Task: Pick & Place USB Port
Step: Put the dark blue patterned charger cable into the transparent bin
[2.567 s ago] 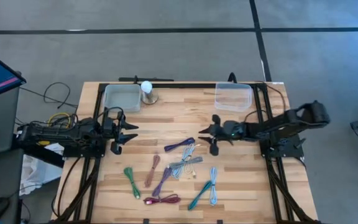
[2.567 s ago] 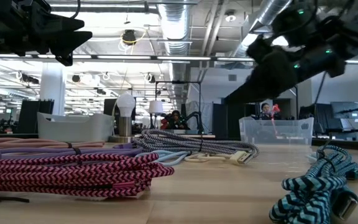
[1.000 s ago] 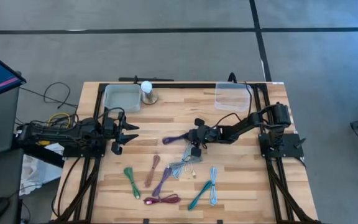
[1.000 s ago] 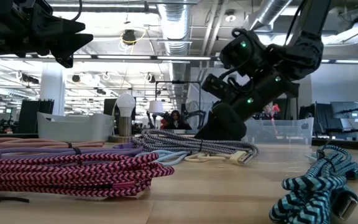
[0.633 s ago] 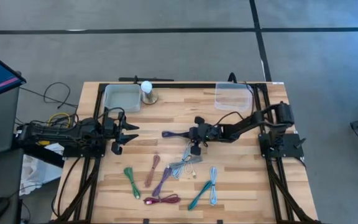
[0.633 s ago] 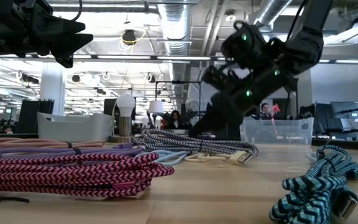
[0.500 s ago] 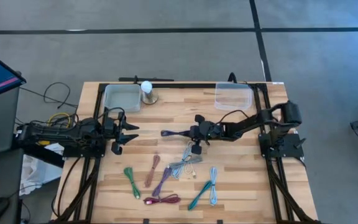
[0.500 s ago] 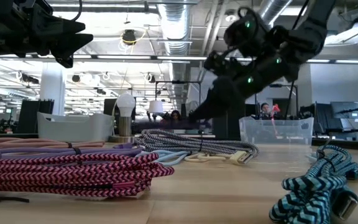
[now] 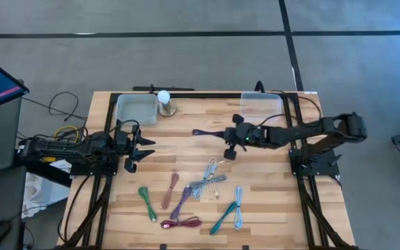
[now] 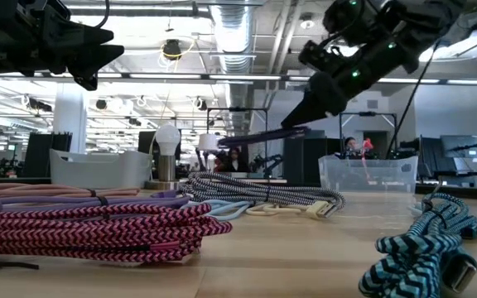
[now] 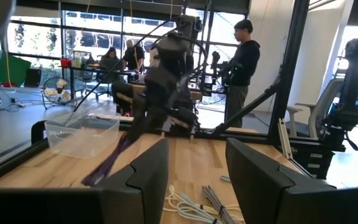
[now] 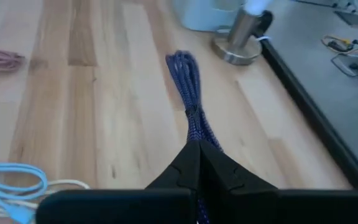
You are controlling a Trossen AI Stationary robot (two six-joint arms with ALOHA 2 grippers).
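Note:
My right gripper (image 9: 223, 134) is shut on a dark purple-blue braided cable bundle (image 9: 205, 132), held above the middle of the table; in the low view the bundle (image 10: 255, 136) sticks out sideways from the gripper (image 10: 306, 121), clear of the wood. Several other coiled cables lie flat on the table nearer the front: white-grey (image 9: 210, 182), green (image 9: 146, 203), magenta (image 9: 181, 223), teal (image 9: 222, 217). My left gripper (image 9: 139, 146) waits open at the table's left edge, with nothing between its fingers (image 11: 145, 171). My right gripper pinches one end of the folded purple-blue bundle (image 12: 194, 134) between its two shut fingers (image 12: 182, 165). The fingers slant down from the table's right side and lie along the cable. The several strands stick out beyond the fingertips, lifted clear of the table.
A white bin (image 9: 136, 108) and a small lamp with a bulb (image 9: 164, 101) stand at the far left; a clear bin (image 9: 260, 106) stands at the far right. Bare wood lies between the bins and the lifted cable.
My right gripper has risen and drawn back toward the table's right and far edges with the purple-blue cable. The bundle, which lay on the table among the other cables, now hangs clear of the wood and sticks out toward the left.

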